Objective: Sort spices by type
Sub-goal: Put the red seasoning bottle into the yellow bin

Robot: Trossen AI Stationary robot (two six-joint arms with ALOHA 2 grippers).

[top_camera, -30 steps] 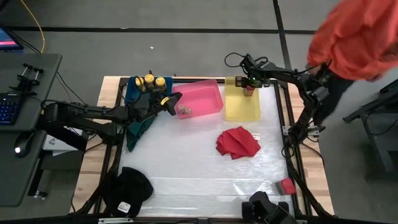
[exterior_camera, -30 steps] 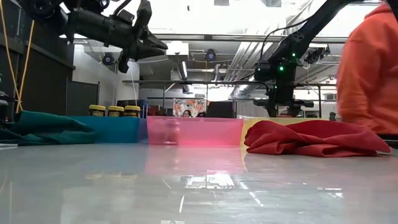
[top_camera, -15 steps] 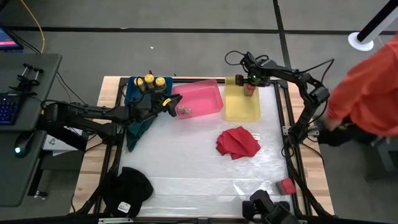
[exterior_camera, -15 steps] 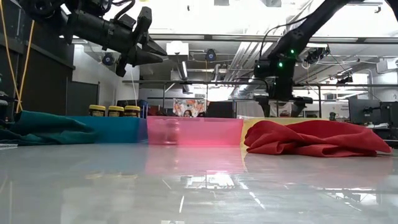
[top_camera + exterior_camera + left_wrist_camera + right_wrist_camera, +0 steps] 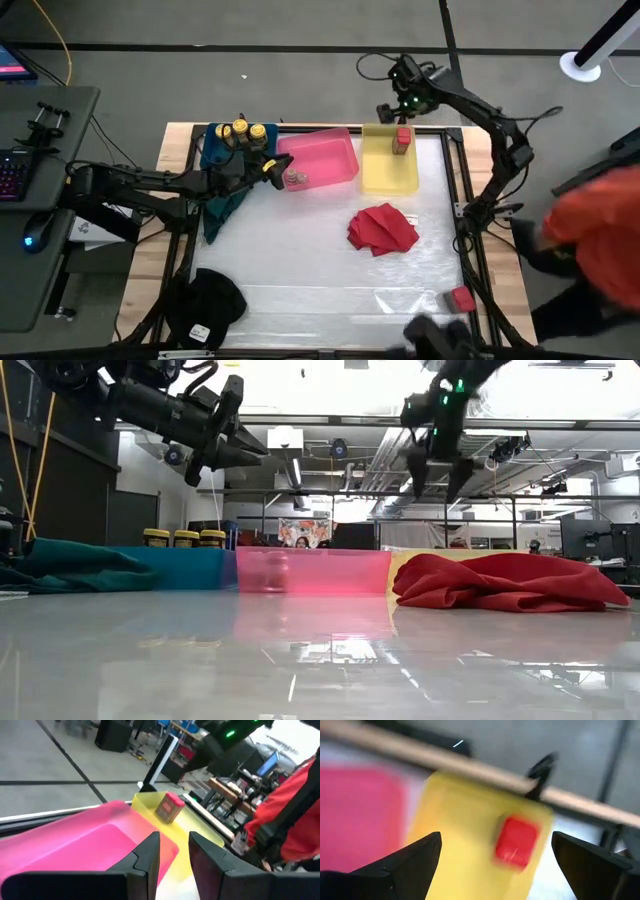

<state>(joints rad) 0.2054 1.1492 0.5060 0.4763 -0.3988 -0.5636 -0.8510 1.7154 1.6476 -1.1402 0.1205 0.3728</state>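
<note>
Spices are spread over three bins at the far side of the table [image 5: 300, 270]. Red tin [image 5: 402, 139] sits in the yellow bin [image 5: 388, 172], near its far end; right wrist view shows it [image 5: 516, 843] lying on the bin floor, w/ nothing touching it. Another red tin [image 5: 461, 299] lies on the table's near right corner, well apart from the rest. Three yellow-lidded jars [image 5: 241, 131] stand in a row in the blue bin [image 5: 212, 140], at the far left; low view shows them [image 5: 185, 538] upright above the bin's rim. Small pale jar [image 5: 292, 179] is in the pink bin [image 5: 322, 160], at its left end.

Right end effector [image 5: 398, 104] hangs above the far edge of the yellow bin, fingers spread wide & empty; in low view it [image 5: 435, 468] is high over the bin, clear of the tin. Left end effector [image 5: 270, 166] hovers at the pink bin's left edge, just beside the pale jar; fingers [image 5: 148, 851] are close together w/ a narrow gap, gripping nothing.

Red cloth [image 5: 382, 228] lies crumpled mid-table, near side of the yellow bin. Teal cloth [image 5: 222, 200] drapes off the blue bin toward the left arm. Person in orange [image 5: 595, 240] is at the table's right side, blurred.
</note>
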